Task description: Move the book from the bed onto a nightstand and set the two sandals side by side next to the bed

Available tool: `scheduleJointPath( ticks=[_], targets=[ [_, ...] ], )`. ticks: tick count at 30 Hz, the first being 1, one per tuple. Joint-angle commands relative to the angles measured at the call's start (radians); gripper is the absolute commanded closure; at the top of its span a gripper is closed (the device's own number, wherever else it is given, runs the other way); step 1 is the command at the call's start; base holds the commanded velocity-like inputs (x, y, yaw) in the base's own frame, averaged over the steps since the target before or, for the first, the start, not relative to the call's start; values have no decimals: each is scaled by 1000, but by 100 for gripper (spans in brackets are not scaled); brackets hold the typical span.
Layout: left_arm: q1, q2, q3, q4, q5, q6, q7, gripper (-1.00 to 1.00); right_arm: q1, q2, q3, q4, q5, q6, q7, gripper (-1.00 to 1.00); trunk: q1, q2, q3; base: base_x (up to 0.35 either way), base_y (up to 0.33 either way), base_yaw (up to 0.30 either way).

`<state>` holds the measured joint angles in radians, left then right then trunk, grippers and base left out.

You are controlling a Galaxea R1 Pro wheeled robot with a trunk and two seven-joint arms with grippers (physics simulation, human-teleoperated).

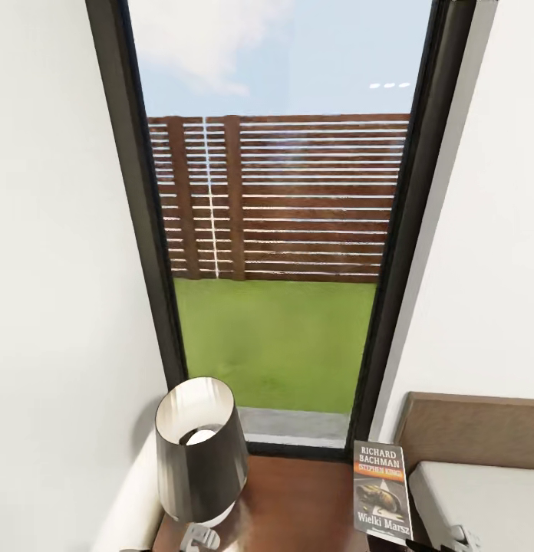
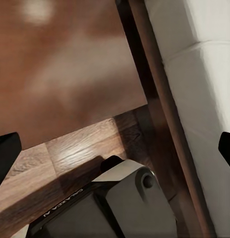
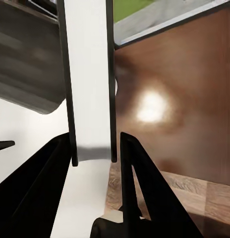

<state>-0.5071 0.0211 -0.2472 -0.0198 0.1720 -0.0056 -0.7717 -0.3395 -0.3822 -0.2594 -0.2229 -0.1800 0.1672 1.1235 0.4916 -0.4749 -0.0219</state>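
Observation:
The book (image 1: 382, 491) has a dark cover with "RICHARD BACHMAN" lettering. It is held upright over the right part of the nightstand (image 1: 298, 498), close to the bed (image 1: 482, 491). In the right wrist view the book (image 3: 89, 74) shows edge-on with its white pages. My right gripper (image 3: 94, 148) is shut on it, one black finger on each cover. Beyond it lies the glossy nightstand top (image 3: 169, 109). My left gripper (image 2: 115, 153) is open, its dark fingertips (image 2: 6, 158) far apart, above the nightstand's edge (image 2: 65, 74) and the bed frame (image 2: 159, 99). The sandals are out of view.
A table lamp with a dark shade (image 1: 199, 452) stands on the left part of the nightstand. Behind it a tall dark-framed window (image 1: 275, 230) looks onto grass and a wooden fence. White walls close in on both sides. Wood-plank floor (image 2: 70, 158) runs in front of the nightstand.

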Motion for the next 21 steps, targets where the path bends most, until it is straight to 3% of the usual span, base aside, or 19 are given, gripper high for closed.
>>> scheduleJointPath(
  ticks=[1,8,18,21],
  targets=[
    [-1,0,-8,0,9,-1,-3,-100,-1,0,2,1,-9,10,1,100,1,-2,-2,1,0,-242],
    [-1,0,-8,0,9,-1,-3,-100,-1,0,2,1,-9,9,1,100,1,-2,-2,0,0,-247],
    [-1,0,-7,0,11,-1,-3,-100,-1,1,2,0,-9,9,2,100,1,-2,-2,0,0,-21],
    [-1,0,-7,0,11,1,-4,-100,-1,1,2,0,-9,9,1,100,12,-23,-12,0,0,0]
  ],
)
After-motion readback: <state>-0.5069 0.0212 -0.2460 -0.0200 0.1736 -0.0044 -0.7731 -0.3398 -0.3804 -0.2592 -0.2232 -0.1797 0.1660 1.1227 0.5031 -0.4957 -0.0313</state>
